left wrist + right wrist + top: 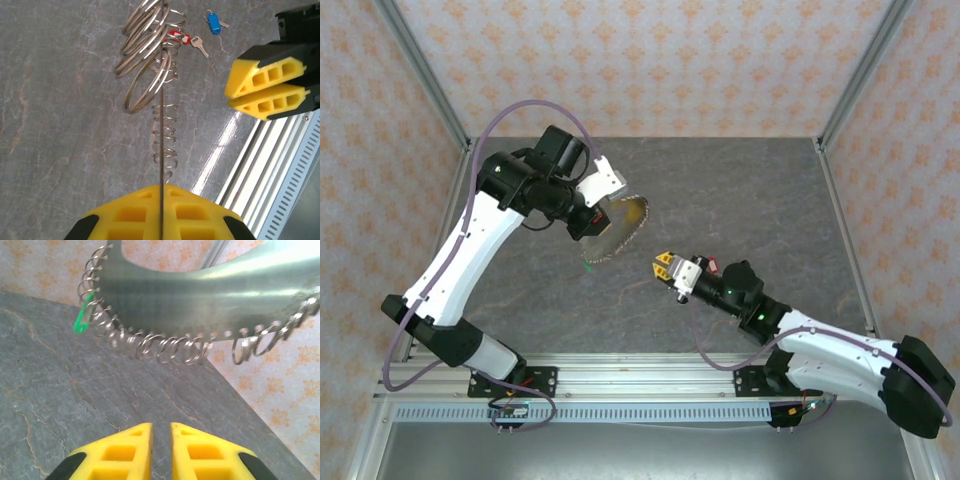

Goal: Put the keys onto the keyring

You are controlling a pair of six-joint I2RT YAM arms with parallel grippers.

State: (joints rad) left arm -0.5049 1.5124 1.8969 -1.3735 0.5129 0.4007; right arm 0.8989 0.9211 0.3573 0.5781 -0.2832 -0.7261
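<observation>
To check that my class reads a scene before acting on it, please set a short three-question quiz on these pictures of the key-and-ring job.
1. True or false: the left gripper is clamped on the ring-edged metal plate.
2. The red-tagged key and the blue-tagged key lie: A on the table; B threaded on the plate's rings; C in the left gripper.
3. What is between the fingers of the right gripper?
Key: 1 true; 2 A; 3 nothing, they stand slightly apart.
</observation>
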